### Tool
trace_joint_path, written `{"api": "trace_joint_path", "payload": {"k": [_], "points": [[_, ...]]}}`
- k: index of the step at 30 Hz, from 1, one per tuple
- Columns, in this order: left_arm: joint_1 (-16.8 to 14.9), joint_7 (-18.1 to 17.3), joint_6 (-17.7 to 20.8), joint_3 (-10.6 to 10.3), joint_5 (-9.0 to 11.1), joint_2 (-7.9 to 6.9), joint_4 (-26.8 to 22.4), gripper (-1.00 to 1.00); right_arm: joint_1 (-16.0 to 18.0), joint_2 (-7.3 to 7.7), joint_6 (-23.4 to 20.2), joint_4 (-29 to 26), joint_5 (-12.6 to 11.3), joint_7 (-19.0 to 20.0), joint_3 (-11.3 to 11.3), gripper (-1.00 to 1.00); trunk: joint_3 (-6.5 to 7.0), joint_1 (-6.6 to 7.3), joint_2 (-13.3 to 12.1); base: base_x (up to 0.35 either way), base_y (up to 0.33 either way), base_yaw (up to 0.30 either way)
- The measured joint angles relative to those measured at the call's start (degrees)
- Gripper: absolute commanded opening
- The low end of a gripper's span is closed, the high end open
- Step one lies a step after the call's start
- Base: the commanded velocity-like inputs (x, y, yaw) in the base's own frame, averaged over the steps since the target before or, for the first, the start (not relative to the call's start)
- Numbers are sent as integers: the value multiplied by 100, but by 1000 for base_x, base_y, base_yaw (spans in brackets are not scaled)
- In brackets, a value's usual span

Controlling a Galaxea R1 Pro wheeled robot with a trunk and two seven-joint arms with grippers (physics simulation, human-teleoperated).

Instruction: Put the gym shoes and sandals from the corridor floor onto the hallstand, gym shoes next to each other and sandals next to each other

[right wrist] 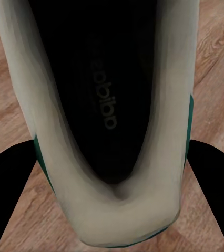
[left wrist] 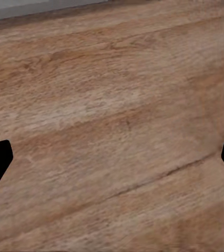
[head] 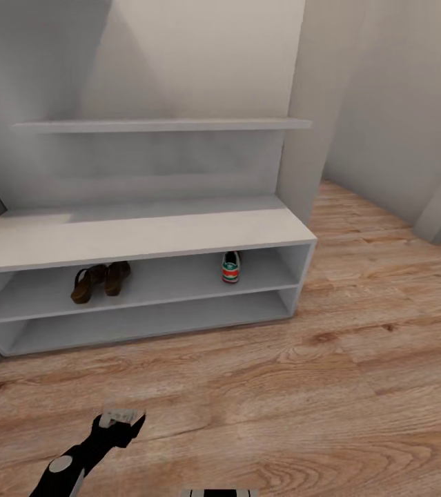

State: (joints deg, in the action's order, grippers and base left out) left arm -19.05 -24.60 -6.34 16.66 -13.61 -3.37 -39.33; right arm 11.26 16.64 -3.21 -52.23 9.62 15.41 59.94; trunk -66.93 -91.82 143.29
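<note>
Both brown sandals (head: 100, 281) and one gym shoe (head: 230, 267) stand on the hallstand's (head: 144, 238) upper tier. The right gripper (right wrist: 112, 173) seems clamped on the second sneaker (right wrist: 107, 126); the left gripper (left wrist: 112, 157) is open above the floor (left wrist: 112, 105).

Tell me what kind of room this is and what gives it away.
Probably a home entryway or corridor: a pale grey hallstand with open shelf tiers stands against the wall, brown sandals and one gym shoe sit on its upper tier, and wood-plank flooring runs past a wall corner.
</note>
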Motion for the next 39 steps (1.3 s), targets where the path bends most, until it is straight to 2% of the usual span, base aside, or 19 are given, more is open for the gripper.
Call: {"api": "trace_joint_path", "payload": {"k": [1,5,7,9,11,20,24,25,28,39], "points": [[121,-249,-207,3,57,-54,1,100,0,0,13,9,2,0,0,-100,0,0,0,-5,-3,0],[481,-889,-726,-2,287,-186,41,100,0,0,30,24,2,1,5,-100,0,0,0,-2,-1,0],[593,-1058,-885,0,354,-212,73,100,0,0,33,26,1,1,7,-100,0,0,0,-1,0,0],[855,-1403,-1231,4,477,-253,117,100,0,0,35,19,-1,1,12,-100,0,0,0,0,0,0],[1035,-1564,-1394,0,608,-263,137,100,0,0,36,14,0,1,24,-100,0,0,0,0,0,0],[1107,-1568,-1435,19,756,-254,269,100,0,0,45,-2,-5,-21,41,-100,0,0,0,0,0,0],[1107,-1567,-1443,135,801,-246,294,100,0,0,137,-4,-4,-25,39,-100,0,0,0,0,-75,0],[1106,-1564,-1447,196,818,-247,298,100,-1,-87,293,3,-3,-29,26,-100,0,1,1,0,-256,0],[1102,-1564,-1448,203,819,-248,298,100,-1,-178,315,-2,1,-31,26,-100,0,0,0,0,-265,0],[1102,-1564,-1437,216,832,-264,297,100,-1,-224,321,11,9,-31,19,-100,0,-2,0,-139,-231,0]]}}
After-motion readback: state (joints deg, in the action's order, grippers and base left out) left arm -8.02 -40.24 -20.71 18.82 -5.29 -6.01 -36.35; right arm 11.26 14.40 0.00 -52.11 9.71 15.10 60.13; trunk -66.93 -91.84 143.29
